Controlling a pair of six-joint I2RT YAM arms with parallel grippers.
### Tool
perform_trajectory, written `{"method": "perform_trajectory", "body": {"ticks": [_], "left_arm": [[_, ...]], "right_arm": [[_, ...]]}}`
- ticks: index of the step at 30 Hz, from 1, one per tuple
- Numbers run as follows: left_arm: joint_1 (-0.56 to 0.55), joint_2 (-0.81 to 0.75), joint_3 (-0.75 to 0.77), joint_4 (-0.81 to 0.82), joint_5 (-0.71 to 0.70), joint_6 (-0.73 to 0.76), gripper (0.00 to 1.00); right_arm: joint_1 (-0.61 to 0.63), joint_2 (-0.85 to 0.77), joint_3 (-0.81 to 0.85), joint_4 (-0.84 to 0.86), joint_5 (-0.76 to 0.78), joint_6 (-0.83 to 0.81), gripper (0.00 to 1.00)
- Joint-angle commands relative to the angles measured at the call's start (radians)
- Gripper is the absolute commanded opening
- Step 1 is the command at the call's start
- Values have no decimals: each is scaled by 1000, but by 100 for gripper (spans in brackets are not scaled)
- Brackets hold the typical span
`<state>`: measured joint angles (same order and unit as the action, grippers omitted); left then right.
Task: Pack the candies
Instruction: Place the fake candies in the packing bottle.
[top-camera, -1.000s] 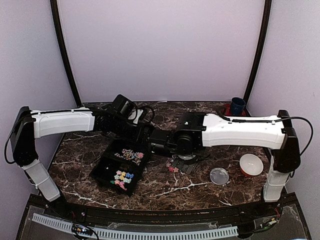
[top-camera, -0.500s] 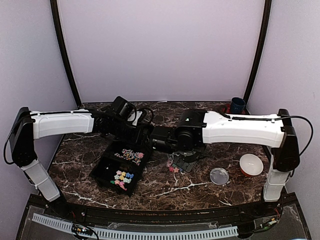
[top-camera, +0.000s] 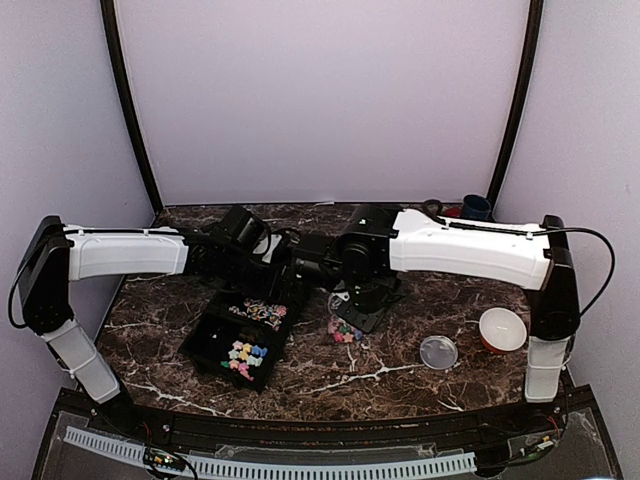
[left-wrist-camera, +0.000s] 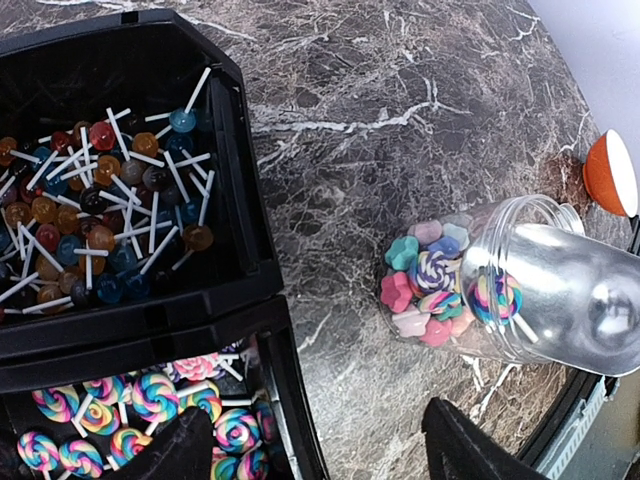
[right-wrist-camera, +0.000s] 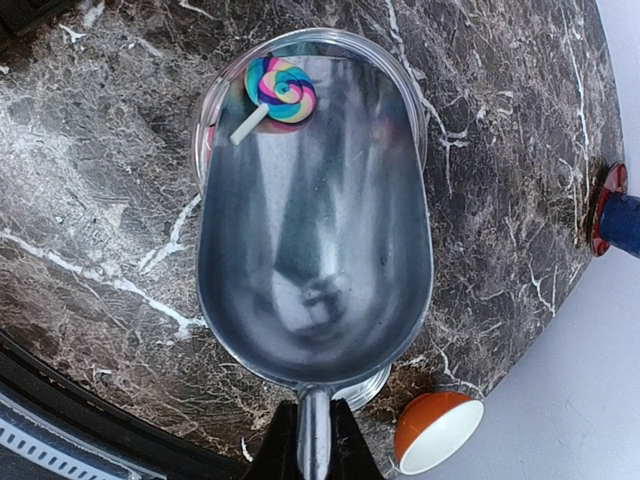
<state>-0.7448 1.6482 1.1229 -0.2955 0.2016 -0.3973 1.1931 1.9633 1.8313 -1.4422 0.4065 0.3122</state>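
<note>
The candies lie in three places. Stick lollipops (left-wrist-camera: 110, 190) and swirl lollipops (left-wrist-camera: 150, 395) fill the black tray (left-wrist-camera: 255, 290), also seen from above as the tray (top-camera: 205, 335). Pastel flower sweets and swirls (left-wrist-camera: 425, 285) sit in the clear jar (left-wrist-camera: 530, 230). One swirl lollipop (right-wrist-camera: 281, 88) rests at the tip of the metal scoop (right-wrist-camera: 315, 250), which hangs over the jar's mouth (right-wrist-camera: 405, 95). My right gripper (right-wrist-camera: 315, 440) is shut on the scoop's handle. Above the tray's right wall, my left gripper (left-wrist-camera: 320, 455) stands open with nothing between its fingers.
An orange-and-white bowl (top-camera: 502, 328) and a clear round lid (top-camera: 438, 352) lie at the right front. A blue cup (top-camera: 476, 210) stands at the back right. The jar (top-camera: 345, 328) stands just right of the tray.
My right arm has shifted slightly left and back with the scoop, uncovering more of the jar of sweets in the top view. The left arm has barely moved and stays open.
</note>
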Motion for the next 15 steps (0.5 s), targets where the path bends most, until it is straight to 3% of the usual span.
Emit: {"method": "perform_trajectory", "body": {"ticks": [1, 15], "left_arm": [[-5, -60, -26, 37, 20, -12, 75], [-5, -64, -33, 38, 18, -11, 75]], "right_arm": [[-16, 78, -14, 26, -62, -28, 0], [-17, 77, 40, 26, -18, -26, 5]]}}
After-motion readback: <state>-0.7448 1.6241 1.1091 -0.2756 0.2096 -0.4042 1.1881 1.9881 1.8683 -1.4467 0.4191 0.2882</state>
